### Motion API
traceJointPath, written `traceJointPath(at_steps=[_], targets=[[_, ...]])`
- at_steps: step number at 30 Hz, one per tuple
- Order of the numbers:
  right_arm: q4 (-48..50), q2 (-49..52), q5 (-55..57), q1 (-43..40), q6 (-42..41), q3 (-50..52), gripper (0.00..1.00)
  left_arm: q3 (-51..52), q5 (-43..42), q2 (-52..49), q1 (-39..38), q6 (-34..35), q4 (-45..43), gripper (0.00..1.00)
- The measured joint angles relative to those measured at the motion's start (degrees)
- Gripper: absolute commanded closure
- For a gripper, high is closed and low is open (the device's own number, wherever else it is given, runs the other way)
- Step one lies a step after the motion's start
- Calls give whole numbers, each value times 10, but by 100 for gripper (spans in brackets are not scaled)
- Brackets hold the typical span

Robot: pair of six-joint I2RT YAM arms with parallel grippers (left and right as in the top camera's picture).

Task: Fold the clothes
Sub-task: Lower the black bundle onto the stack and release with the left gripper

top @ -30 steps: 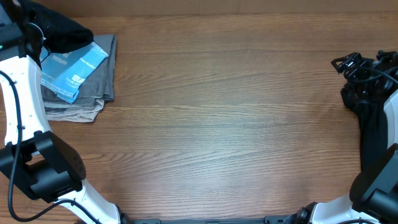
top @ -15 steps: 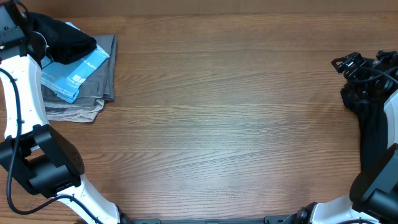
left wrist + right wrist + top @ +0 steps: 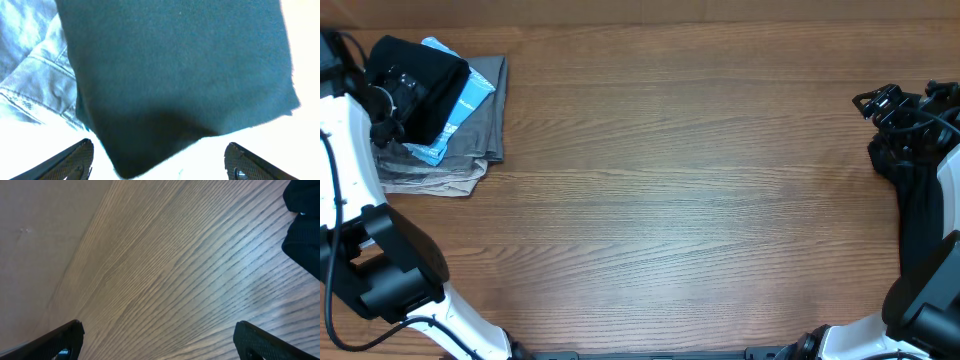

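folded black shirt [image 3: 428, 72] lies on the blue garment [image 3: 472, 98], topping the grey stack [image 3: 485, 135]. left claw [image 3: 159, 152] just above the stack, jaws apart, gripping nothing. right claw [image 3: 159, 330] well apart from the stack, jaws wide, over bare table [image 3: 680, 190].

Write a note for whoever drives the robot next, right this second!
Left tool: open, by the folded black garment, not gripping it.
Right tool: open, empty, over bare table.
Done: that garment lies folded on the light-blue garment and grey garments, far-left corner.
Left: dark fabric on the right side looks like more clothes; probably fold it next.
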State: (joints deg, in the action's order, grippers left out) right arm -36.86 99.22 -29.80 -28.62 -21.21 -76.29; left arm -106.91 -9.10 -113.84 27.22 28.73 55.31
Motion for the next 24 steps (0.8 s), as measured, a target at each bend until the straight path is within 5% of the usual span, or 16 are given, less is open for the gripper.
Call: traceJointPath(at_steps=[3,4,5,6,12,24], targets=[[0,0,0,0,0,0,0,0,-17,29,6,0,5,17],[0,0,0,0,0,0,0,0,-21,44,7,-2,5,28],[0,0,0,0,0,0,0,0,-23,62,7,-4,5,80],[0,0,0,0,0,0,0,0,-28,93,7,-9,4,96],[0,0,0,0,0,0,0,-4,-37,132,6,-54,-16,96],[0,0,0,0,0,0,0,-3,-55,-10,7,-109,-2,96]])
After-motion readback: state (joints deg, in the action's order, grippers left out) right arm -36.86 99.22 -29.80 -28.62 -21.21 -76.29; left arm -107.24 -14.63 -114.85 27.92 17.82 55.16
